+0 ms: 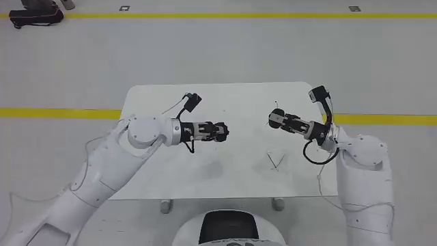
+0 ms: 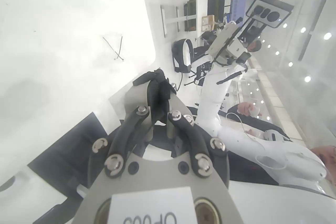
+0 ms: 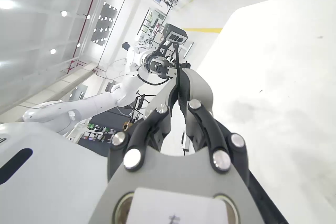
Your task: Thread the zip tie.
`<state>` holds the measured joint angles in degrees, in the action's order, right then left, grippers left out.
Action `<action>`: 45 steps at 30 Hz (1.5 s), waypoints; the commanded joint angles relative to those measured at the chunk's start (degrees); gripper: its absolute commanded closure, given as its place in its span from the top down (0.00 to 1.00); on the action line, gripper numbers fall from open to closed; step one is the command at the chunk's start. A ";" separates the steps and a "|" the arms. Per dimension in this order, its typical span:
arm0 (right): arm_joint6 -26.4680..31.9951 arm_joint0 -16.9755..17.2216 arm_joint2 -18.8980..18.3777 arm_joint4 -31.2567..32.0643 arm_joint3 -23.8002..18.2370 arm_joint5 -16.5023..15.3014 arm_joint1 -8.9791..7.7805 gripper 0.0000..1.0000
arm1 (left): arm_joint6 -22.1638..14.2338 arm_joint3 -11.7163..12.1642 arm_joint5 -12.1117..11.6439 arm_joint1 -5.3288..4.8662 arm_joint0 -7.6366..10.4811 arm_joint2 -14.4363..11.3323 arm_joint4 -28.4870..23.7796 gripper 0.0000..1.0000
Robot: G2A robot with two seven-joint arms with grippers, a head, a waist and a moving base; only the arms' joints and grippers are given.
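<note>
**Desk:** What is the top view showing over the white table [image 1: 225, 94]?

**Photographer:** Two arms are reaching in from opposite sides, their grippers facing each other above the middle of the tabletop with a gap between them. The left gripper [image 1: 222, 132] is hanging on the robot's left. The right gripper [image 1: 275, 118] is sitting a little farther from the robot's edge.

**Desk:** And the fingers?

**Photographer:** Both pairs are pressing together. In the left wrist view, the left gripper's black pads [image 2: 157, 93] are meeting with no gap between them. In the right wrist view, the right gripper's fingers [image 3: 183, 88] are likewise closing against each other. I cannot tell whether anything thin is pinched in either one.

**Desk:** Where is the task's thing lying?

**Photographer:** Two thin zip ties [image 1: 276, 160] are lying flat on the table. They are crossing near one end and spreading apart into a narrow V. They are resting on the right arm's side, nearer the robot's edge than the right gripper. Neither gripper is touching them.

**Desk:** Anything else in frame?

**Photographer:** A yellow line [image 1: 239, 16] is running across the pale floor beyond the table.
</note>
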<state>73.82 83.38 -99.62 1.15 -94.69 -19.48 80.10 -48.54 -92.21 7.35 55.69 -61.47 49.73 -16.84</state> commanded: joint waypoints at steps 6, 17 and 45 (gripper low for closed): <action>-1.14 -0.02 0.61 0.43 -1.16 0.00 -0.23 0.00 | -0.69 0.51 0.02 0.37 -0.73 0.18 -6.37 0.00; -2.84 0.16 3.02 -0.64 -4.01 0.00 -1.93 0.00 | -9.49 8.44 7.88 2.86 4.57 -3.20 -24.80 0.00; -3.72 1.00 7.77 -0.48 -7.40 0.00 -3.88 0.00 | -10.40 10.70 7.19 4.60 6.76 -6.12 -28.52 0.00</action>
<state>70.16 84.43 -91.97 0.81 -101.92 -19.48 76.33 -58.33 -81.46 14.27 60.34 -54.90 43.58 -45.56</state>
